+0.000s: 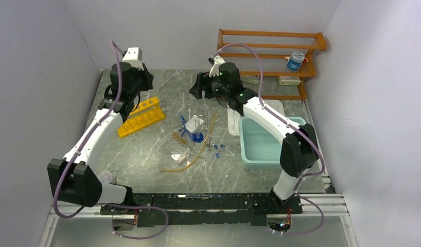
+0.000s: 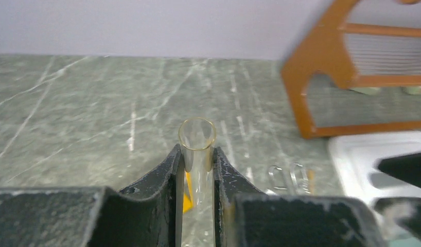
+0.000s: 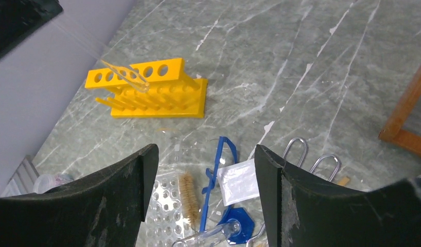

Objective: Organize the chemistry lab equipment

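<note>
My left gripper (image 1: 138, 103) is shut on a clear glass test tube (image 2: 197, 139), held tilted just above the yellow holed rack (image 1: 141, 117); the tube also shows in the right wrist view (image 3: 127, 76) over the rack (image 3: 152, 95). My right gripper (image 3: 206, 154) is open and empty, raised above the pile: blue-framed goggles (image 3: 214, 175), white packet (image 3: 238, 180), metal tongs (image 3: 311, 157), clear holed tray (image 3: 164, 206), a bristle brush (image 3: 187, 191) and a blue-based glass cylinder (image 3: 239, 229). The tan rubber tube (image 1: 198, 154) and tiny blue-capped tubes (image 1: 218, 149) lie at mid-table.
A pale teal tub (image 1: 265, 141) stands at the right with its white lid (image 1: 234, 121) beside it. An orange wooden shelf (image 1: 270, 56) stands against the back wall, with a small blue jar with a whitish lid on it. Grey walls close in left and right.
</note>
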You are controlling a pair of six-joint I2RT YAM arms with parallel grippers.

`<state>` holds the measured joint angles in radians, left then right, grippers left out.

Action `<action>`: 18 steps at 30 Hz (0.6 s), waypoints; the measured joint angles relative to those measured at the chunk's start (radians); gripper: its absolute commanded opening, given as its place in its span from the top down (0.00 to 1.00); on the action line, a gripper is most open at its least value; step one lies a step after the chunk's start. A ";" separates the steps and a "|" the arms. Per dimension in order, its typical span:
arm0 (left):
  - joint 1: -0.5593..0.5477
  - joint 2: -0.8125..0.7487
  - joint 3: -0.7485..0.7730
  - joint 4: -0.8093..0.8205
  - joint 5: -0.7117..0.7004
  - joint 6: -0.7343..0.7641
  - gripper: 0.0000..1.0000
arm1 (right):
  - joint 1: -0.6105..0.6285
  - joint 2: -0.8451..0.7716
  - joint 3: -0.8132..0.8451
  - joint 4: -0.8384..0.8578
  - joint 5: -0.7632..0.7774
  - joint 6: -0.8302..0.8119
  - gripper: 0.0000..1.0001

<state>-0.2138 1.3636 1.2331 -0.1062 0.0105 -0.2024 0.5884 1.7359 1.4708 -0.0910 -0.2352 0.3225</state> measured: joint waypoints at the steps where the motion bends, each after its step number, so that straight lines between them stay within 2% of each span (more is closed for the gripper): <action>1: -0.001 -0.011 -0.042 0.030 -0.037 0.008 0.94 | -0.002 -0.005 -0.010 0.005 0.008 0.010 0.28; 8: -0.009 -0.011 -0.225 0.194 -0.236 0.057 0.94 | -0.014 -0.006 -0.039 0.014 0.026 0.056 0.29; 18: -0.011 0.003 -0.235 0.335 -0.274 0.089 0.95 | -0.025 -0.003 -0.039 0.018 0.025 0.067 0.29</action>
<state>-0.2253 1.3663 0.9985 0.2291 -0.2630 -0.1139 0.5636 1.7325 1.4319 -0.0731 -0.2100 0.3893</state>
